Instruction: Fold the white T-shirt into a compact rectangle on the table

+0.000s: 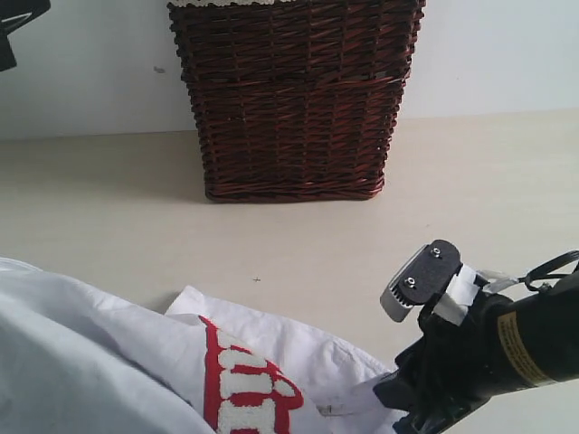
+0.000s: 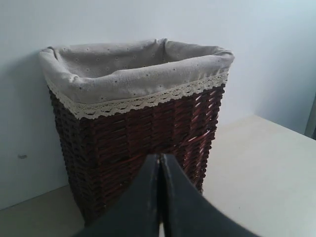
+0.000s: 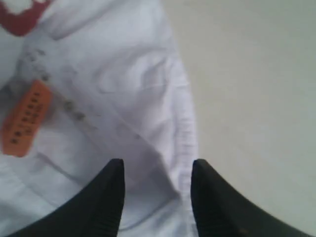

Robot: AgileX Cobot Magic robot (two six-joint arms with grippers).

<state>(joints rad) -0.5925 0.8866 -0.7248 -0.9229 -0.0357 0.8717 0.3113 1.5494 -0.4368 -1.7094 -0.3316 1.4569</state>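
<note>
Pale cream tabletop (image 1: 109, 208) runs back to a plain whitish wall (image 1: 81, 63). A dark wicker basket (image 1: 294, 99) stands close to the wall, with a lace-trimmed cloth liner (image 2: 128, 69) folded over its rim.

The white T-shirt (image 1: 109, 362) lies rumpled on the tabletop at the near edge of the exterior view, well apart from the basket. It spreads from the left corner toward the middle, with its fuzzy white lettering outlined in red (image 1: 244, 384) facing up.

The right end effector (image 3: 157, 167) is at the shirt's right-hand edge in that view. Its 2 dark fingers (image 3: 112, 187) stand clearly apart. A stitched, seamed edge of the shirt runs up through the gap between them. One finger is over the cloth and the other sits near the line where cloth gives way to bare tabletop. Nothing is clamped, and I cannot tell whether the tips touch the fabric. The small orange patch lies on the shirt to one side of the gap, near but clear of the fingers.

The left end effector (image 2: 160, 159) has its 2 fingers pressed together with nothing between them. It points at the basket's front wall.
</note>
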